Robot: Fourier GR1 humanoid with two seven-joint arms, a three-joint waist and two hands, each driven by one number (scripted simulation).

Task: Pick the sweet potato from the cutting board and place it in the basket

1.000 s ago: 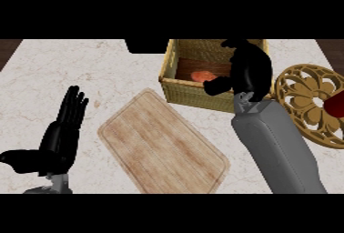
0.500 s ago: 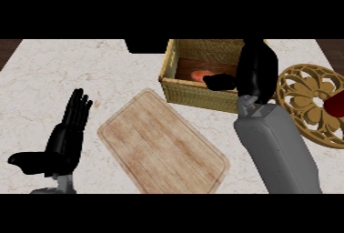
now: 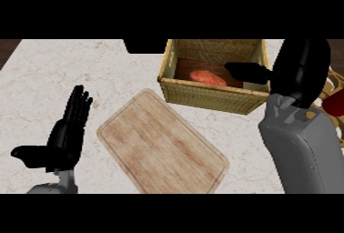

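Note:
The orange sweet potato (image 3: pixel 208 77) lies inside the woven basket (image 3: pixel 208 96) at the back of the counter. The wooden cutting board (image 3: pixel 161 143) in the middle holds nothing. My right hand (image 3: pixel 295 68) hangs over the basket's right side with straight fingers and its thumb reaching over the basket interior, apart from the sweet potato. At the lower left my left hand (image 3: pixel 67 129) rests open, fingers up, beside the board.
A round golden trivet (image 3: pixel 334 86) with a red object (image 3: pixel 334 102) on it shows at the right edge, mostly hidden by my right forearm. A dark object (image 3: pixel 144 44) sits at the back, left of the basket.
My right hand has drawn back to the right, off the basket's middle, and the sweet potato now lies uncovered inside. The left hand has stayed put.

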